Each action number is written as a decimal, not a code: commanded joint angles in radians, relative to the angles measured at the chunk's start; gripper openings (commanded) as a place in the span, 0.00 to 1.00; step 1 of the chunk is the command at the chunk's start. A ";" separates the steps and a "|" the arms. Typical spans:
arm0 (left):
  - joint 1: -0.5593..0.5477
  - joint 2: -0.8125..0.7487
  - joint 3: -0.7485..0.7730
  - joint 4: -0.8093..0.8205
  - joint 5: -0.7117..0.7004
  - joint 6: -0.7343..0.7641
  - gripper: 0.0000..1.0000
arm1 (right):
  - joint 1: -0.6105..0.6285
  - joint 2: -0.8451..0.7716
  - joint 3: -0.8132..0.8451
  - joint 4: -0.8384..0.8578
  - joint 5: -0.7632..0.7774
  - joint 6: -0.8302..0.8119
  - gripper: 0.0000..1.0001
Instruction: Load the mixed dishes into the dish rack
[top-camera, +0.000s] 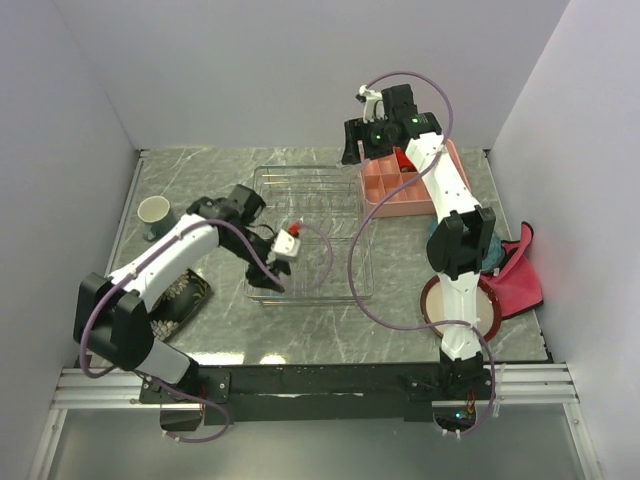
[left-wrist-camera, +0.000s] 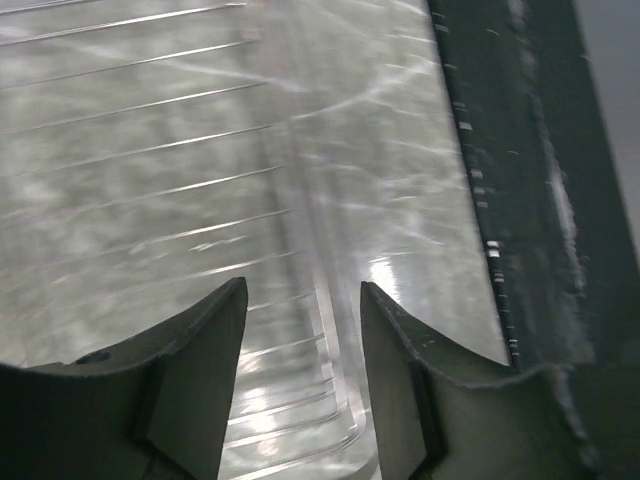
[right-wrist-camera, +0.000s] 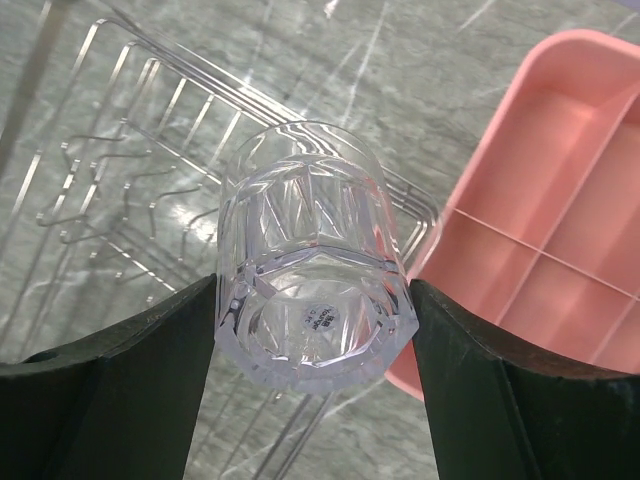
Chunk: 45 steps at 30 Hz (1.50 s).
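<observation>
My right gripper (right-wrist-camera: 313, 290) is shut on the clear glass (right-wrist-camera: 310, 260), held on its side with its base towards the camera, above the far right corner of the wire dish rack (right-wrist-camera: 150, 150). In the top view that gripper (top-camera: 360, 148) hangs at the rack's (top-camera: 310, 235) back right. My left gripper (left-wrist-camera: 300, 292) is open and empty, its fingers well above the rack's rim wire (left-wrist-camera: 335, 380); in the top view it (top-camera: 275, 250) is over the rack's front left. The grey-blue mug (top-camera: 155, 215), black floral square plate (top-camera: 185, 295) and red-rimmed cream plate (top-camera: 487, 312) lie outside the rack.
The pink compartment tray (top-camera: 405, 190) stands right of the rack and shows in the right wrist view (right-wrist-camera: 560, 200). A pink-red cloth (top-camera: 520, 275) lies at the right beside the cream plate. The left arm crosses over the floral plate. The table's dark front edge (left-wrist-camera: 530, 200) runs close by.
</observation>
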 joint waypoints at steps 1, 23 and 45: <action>-0.086 -0.057 -0.051 0.080 -0.069 -0.073 0.49 | 0.018 -0.007 0.012 0.013 0.049 -0.056 0.20; -0.224 -0.057 -0.160 0.067 -0.120 -0.125 0.37 | 0.084 0.069 0.063 -0.007 0.121 -0.129 0.16; -0.232 -0.076 -0.216 0.120 -0.155 -0.110 0.42 | 0.242 0.021 0.009 -0.129 0.348 -0.378 0.07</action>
